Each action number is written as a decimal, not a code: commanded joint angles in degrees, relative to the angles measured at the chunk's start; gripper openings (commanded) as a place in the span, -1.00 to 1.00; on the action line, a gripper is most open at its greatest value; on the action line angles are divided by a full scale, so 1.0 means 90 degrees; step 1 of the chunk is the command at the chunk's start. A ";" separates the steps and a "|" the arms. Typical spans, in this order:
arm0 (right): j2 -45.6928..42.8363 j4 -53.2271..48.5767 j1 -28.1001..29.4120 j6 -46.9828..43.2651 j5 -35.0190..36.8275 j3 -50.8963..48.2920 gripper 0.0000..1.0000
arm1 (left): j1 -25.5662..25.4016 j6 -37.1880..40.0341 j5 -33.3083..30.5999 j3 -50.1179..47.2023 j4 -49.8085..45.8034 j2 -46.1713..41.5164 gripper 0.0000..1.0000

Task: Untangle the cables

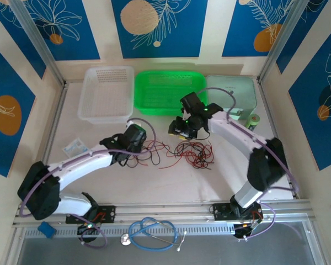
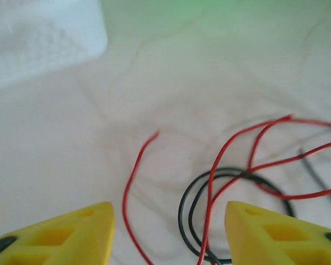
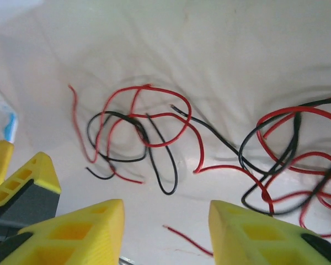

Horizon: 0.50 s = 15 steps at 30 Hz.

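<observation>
From above, the cables (image 1: 193, 152) are seen on the desk (image 1: 171, 182), in front of the green basket (image 1: 165, 94). At the left wrist, the left jaws are open above them; much is blurred. At the right wrist, the right jaws are open too; some cables are cut off. Two wires could be pinched together and the knot tightened.

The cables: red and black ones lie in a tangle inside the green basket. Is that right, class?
Not quite. The cables are red and black and tangled, but they lie on the table in front of the green basket, not inside it. The top external view shows this.
</observation>
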 commanded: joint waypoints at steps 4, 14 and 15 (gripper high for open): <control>-0.1419 -0.0694 -0.0555 0.0300 0.0609 -0.1260 -0.06 | -0.0980 0.0868 0.0408 0.0999 -0.0513 0.0102 0.28; -0.1612 0.0250 -0.1542 0.0326 0.0150 -0.3009 0.03 | -0.1932 0.1643 0.1490 0.2681 0.0320 0.2670 0.48; -0.1470 0.0346 -0.1552 0.0343 0.0177 -0.3052 0.05 | -0.1932 0.1727 0.1426 0.2847 0.0342 0.2946 0.49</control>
